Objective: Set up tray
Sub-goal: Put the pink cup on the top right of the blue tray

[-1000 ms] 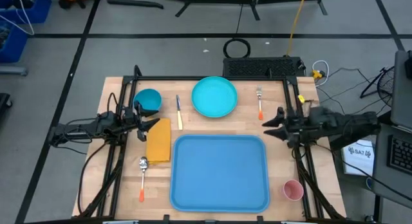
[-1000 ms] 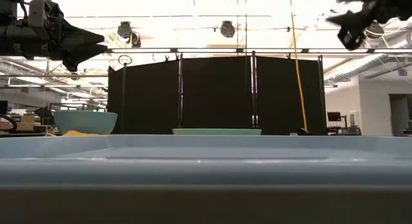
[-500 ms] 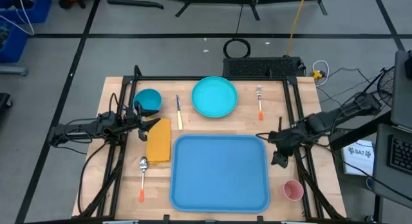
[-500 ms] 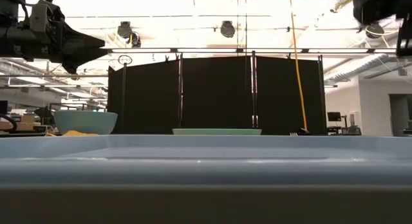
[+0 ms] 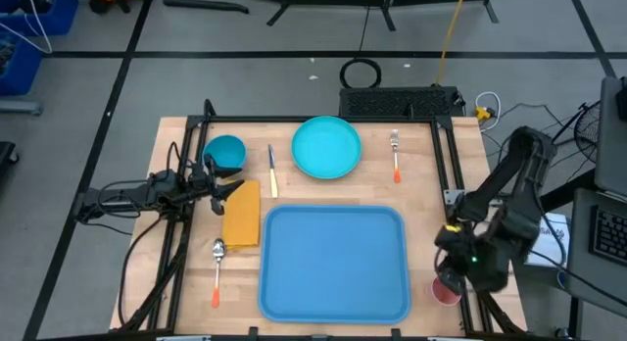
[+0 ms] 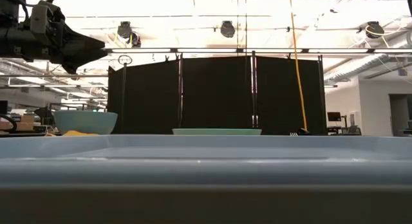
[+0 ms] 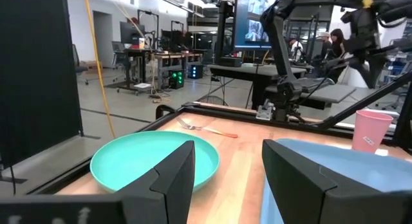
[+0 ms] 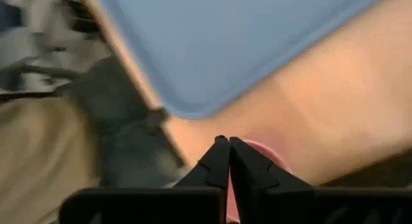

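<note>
The blue tray (image 5: 333,263) lies flat at the table's near middle. Beyond it lie a turquoise plate (image 5: 326,147), a fork (image 5: 395,157) and a knife (image 5: 272,171). A blue bowl (image 5: 225,152), a yellow napkin (image 5: 242,214) and a spoon (image 5: 217,272) lie at the left. My left gripper (image 5: 227,184) hovers open above the napkin's far end. My right gripper (image 8: 228,153) is shut and points down, right over a pink cup (image 5: 446,292) at the near right corner. My right gripper comes from above with its shut fingertips (image 8: 219,161) over the pink cup's rim (image 8: 264,153). The fingers themselves hide the spot below them. I cannot tell whether they touch the cup.
Black frame rails (image 5: 453,165) run along the table's left and right sides and its far edge. Bare wood (image 5: 431,223) lies between the tray and the right rail. The right arm (image 5: 509,199) rises over the near right corner.
My right gripper has swung from beside the fork toward the table's near edge and tipped from level to pointing down over the pink cup. Its fingers were apart in the earlier high views and now stand together. It has left the low view.
</note>
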